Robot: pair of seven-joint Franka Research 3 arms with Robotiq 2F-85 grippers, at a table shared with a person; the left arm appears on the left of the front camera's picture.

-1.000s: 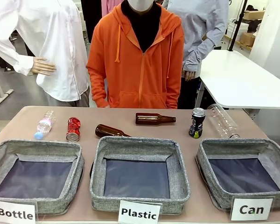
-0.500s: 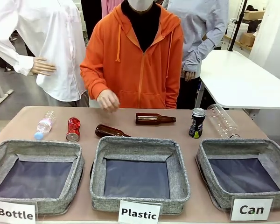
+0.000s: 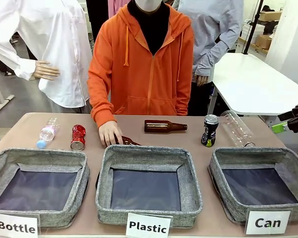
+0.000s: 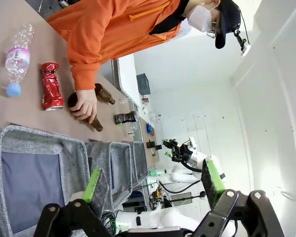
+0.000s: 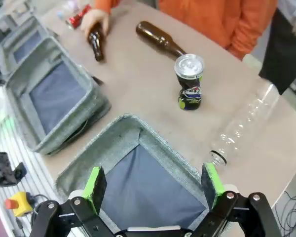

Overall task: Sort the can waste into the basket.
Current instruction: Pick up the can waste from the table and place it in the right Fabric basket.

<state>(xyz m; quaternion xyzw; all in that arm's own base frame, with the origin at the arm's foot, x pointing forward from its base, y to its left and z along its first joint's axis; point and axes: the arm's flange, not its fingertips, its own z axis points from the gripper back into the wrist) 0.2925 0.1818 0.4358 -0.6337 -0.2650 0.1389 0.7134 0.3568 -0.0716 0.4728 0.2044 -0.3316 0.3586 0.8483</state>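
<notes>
meanwhile, two drink cans wait on the brown desk (image 3: 188,141), both outside the grey woven basket (image 3: 262,154) with a dark base and a white "can" label (image 3: 267,222). the black can (image 3: 209,130), dented and bearing a red-white-blue pepsi logo, stands upright just behind that basket's far left corner, between a lying brown glass bottle (image 3: 164,126) and a large clear plastic bottle (image 3: 237,128) on its side. the red can (image 3: 78,137), crushed, lies on its side well apart at the desk's other end, behind the basket labelled "bottle" (image 3: 37,157) and beside a small clear plastic bottle (image 3: 47,132) with a blue cap. in all: two cans, two brown glass bottles, two clear plastic bottles and three like baskets in a row, the middle one (image 3: 148,154) labelled "plastic". a person in an orange hoodie rests a hand (image 3: 110,133) on the second brown bottle (image 3: 130,142), just behind the middle basket. the right gripper (image 5: 153,182) hangs above the "can" basket, jaws wide apart, the black can beyond them in the right wrist view. the left gripper (image 4: 152,181) is off the desk's end, jaws also apart and holding nothing.
</notes>
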